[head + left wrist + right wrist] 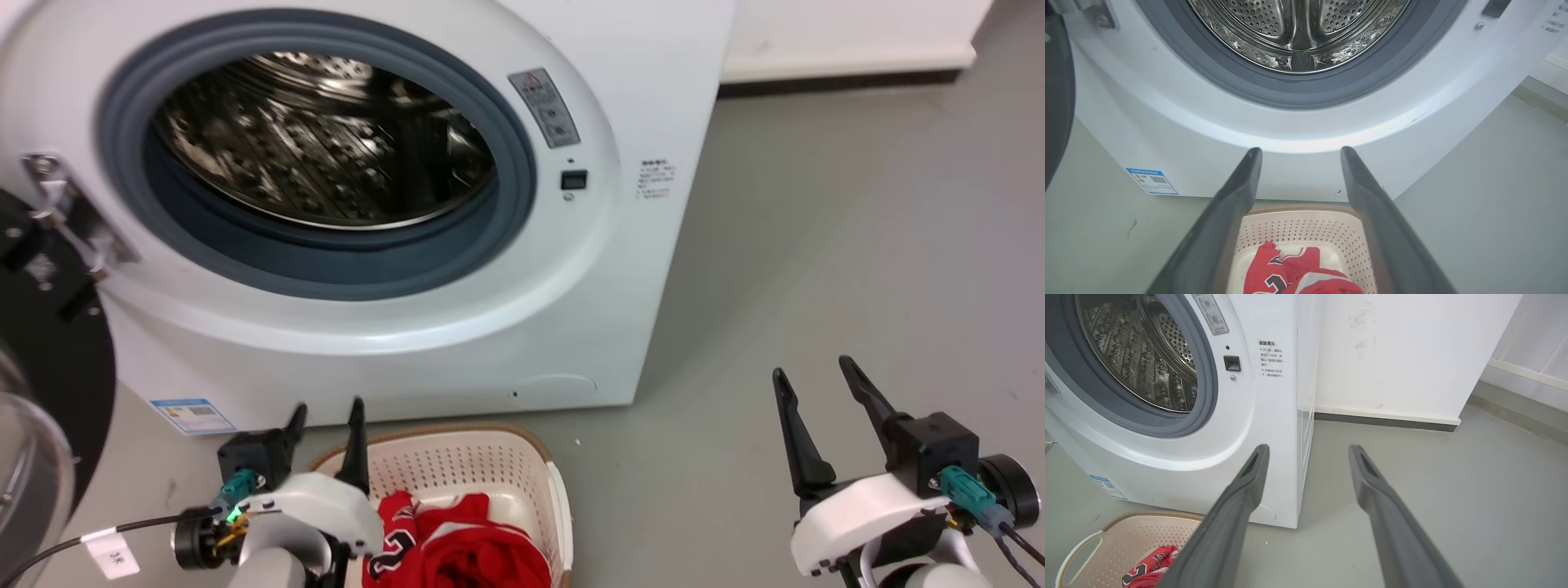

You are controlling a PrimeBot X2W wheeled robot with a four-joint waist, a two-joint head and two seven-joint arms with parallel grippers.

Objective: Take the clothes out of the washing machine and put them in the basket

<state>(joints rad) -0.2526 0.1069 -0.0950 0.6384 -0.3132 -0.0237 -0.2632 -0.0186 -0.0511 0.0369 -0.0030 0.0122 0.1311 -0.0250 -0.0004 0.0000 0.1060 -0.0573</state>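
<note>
1. Ground: a smooth grey floor [816, 245] with a white wall and dark skirting [1392, 347] behind. No worktop here; everything stands on the floor.
2. The left fingers [1237, 192], long and dark, are spread fairly wide with nothing between them. They hang over the near left part of the basket and point at the washer's lower front.
3. The right fingers [1249, 477] are also spread wide and empty. They sit over bare floor, well to the right of the machine and basket.
4. The bright red thin-fabric jersey with white trim and dark numerals [473, 547] lies crumpled on the basket bottom, just below the left fingers. They do not touch it.
5. The cream perforated plastic oval basket with a brown woven-look rim [457, 429] sits just in front of the machine's base.
6. The large white front-loading washing machine [571, 310] has its black-framed glass door [49, 367] swung open at the left. The perforated steel drum [326, 139] shows no fabric. The left wrist view shows its lower back wall bare, but the grey rubber lip [326, 269] hides the near floor of the drum.
7. Judgement: the load looks delivered, so the step in hand is release and retreat.
8. To do it well:
   - Raise the left fingers straight up, spread, so no fold gets pinched or dragged out.
   - Clear the basket rim before swinging sideways.
   - Mind the open door on the left.
   - Check behind the rubber lip before calling the drum empty.
</note>
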